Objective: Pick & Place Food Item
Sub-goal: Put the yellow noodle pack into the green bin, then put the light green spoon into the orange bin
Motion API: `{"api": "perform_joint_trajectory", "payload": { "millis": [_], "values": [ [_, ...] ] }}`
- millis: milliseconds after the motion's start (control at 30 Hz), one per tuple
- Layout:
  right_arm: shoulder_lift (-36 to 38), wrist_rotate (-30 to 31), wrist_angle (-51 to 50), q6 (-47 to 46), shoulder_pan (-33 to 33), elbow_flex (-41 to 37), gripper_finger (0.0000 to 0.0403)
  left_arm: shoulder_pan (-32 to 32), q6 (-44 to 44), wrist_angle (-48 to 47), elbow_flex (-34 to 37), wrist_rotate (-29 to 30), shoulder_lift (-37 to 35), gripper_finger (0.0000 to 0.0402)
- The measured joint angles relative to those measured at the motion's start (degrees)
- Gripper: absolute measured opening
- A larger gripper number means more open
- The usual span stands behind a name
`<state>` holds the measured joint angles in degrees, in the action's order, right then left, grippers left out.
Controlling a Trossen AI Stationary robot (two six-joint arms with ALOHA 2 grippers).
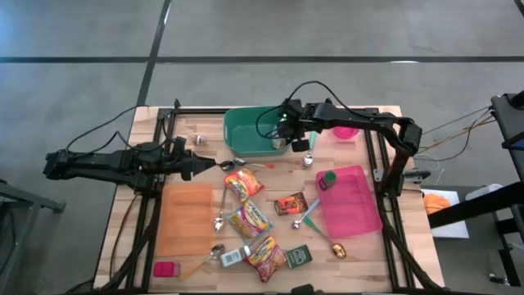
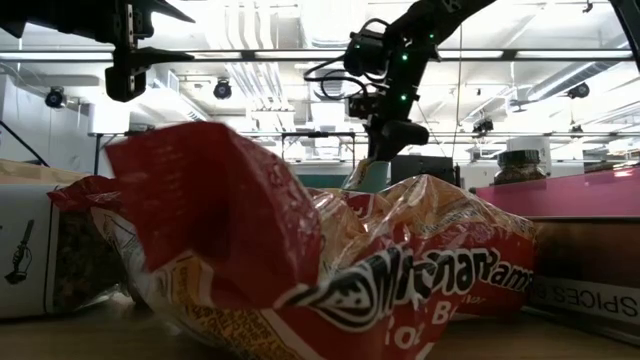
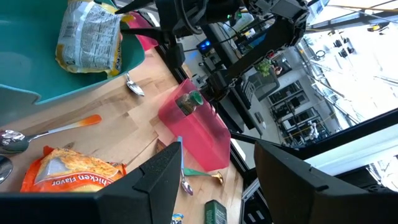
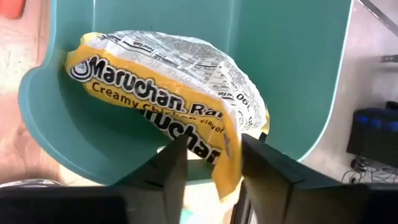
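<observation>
Your right gripper (image 4: 211,163) sits over the teal bin (image 4: 292,74), top middle, fingers a little apart around the yellow noodle pack (image 4: 168,74). Your left gripper (image 3: 214,180) waits at middle left, fingers apart and empty.

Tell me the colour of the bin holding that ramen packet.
Teal bin; ramen packet is yellow and white. Right wrist view shows it best.

— What do the arms look like from above?
— Both the left arm (image 1: 106,164) and the right arm (image 1: 385,131) are matte black and jointed, trailing looped black cables.
— Any markings?
— Small green lights glow on the right arm; screws, if any, can't be made out.
</observation>
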<state>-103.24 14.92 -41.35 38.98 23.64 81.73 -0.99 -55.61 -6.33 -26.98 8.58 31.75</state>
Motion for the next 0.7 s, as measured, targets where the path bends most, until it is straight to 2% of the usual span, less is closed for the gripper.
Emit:
{"api": "perform_joint_trajectory", "payload": {
  "millis": [167, 367, 500, 700],
  "values": [
    [0.0, 0.9, -0.2, -0.4, 0.0, 0.0, 0.0205, 0.0, -0.1, 0.0, 0.0, 0.0, 0.0, 0.0204],
    [0.0, 4.6, -2.8, -5.5, -0.4, 1.2, 0.0252, 0.0, -1.9, -0.1, 0.0, -0.1, 0.0, 0.0204],
    [0.3, 4.6, -4.4, -7.9, -0.4, 2.4, 0.0270, 0.0, -1.9, -0.6, 0.0, -0.2, 0.0, 0.0204],
    [1.1, 4.5, -5.0, -10.0, -0.4, 4.0, 0.0275, 0.0, -1.9, -1.0, 0.0, -0.2, 0.0, 0.0204]
  ]
}}
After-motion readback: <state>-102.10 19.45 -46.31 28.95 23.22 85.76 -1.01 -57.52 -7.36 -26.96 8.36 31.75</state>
